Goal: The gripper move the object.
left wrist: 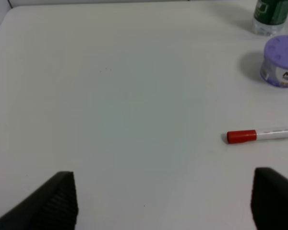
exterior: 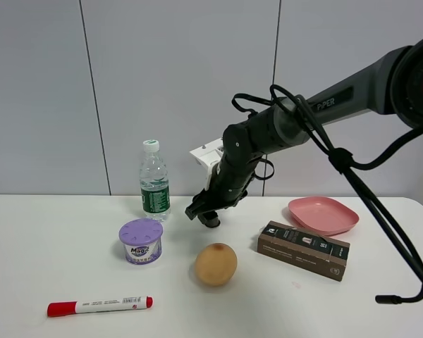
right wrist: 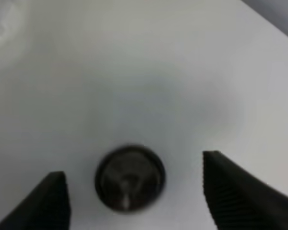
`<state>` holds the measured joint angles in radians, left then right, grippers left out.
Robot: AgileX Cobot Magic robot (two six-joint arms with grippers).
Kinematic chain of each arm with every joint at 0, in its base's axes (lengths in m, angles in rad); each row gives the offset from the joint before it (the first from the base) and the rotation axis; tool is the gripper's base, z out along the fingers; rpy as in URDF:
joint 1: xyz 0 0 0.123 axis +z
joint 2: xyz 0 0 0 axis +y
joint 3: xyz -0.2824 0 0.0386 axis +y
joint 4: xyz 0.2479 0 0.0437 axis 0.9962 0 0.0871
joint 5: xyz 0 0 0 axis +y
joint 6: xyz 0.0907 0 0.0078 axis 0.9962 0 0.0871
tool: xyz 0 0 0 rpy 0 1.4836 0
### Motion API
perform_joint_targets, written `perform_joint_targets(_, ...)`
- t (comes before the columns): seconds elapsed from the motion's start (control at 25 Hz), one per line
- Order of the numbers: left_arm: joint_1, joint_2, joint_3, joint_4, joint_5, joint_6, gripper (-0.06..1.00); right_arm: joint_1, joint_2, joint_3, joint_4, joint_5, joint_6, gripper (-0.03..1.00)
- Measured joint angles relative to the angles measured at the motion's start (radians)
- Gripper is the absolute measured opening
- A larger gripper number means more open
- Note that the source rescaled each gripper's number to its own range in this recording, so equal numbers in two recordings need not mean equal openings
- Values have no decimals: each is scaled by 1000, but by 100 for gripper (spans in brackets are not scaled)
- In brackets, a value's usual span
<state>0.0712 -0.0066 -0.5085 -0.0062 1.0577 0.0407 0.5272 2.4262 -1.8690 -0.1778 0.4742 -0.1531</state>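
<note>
White bench [exterior: 42,239] is carrying everything in the high exterior view, with pale grey wall panels [exterior: 176,84] standing behind it. A water bottle [exterior: 154,182], a purple tub [exterior: 141,241], a round orange-yellow fruit [exterior: 216,264], a long brown box [exterior: 303,250], a pink plate [exterior: 323,215] and a red-capped marker [exterior: 99,305] are lying around the right end effector [exterior: 203,213]. It is hanging low over the bench between bottle and box, with the fruit nearest, just in front. The capsule is blending into the dark fingertips here. From the left wrist, the left end effector [left wrist: 165,191] is gaping wide and holding nothing, with the marker, tub and bottle lying well ahead. From the right wrist, though blurred, the capsule [right wrist: 129,178] is sitting on the bench between the spread fingers, neither one touching it.
</note>
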Motion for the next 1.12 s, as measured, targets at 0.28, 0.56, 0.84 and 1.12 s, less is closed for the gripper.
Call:
perform_joint_targets(0.28,0,0,0,0,0,0,100,0,-87,0,6,96,5,59)
perform_joint_targets(0.56,0,0,0,0,0,0,100,0,-416,0,60,188,16,62)
perform_joint_targets(0.84,0,0,0,0,0,0,100,5,-777,0,14,248,-1,78)
perform_joint_targets(1.12,0,0,0,0,0,0,100,69,-1064,24,-79,445,2,80)
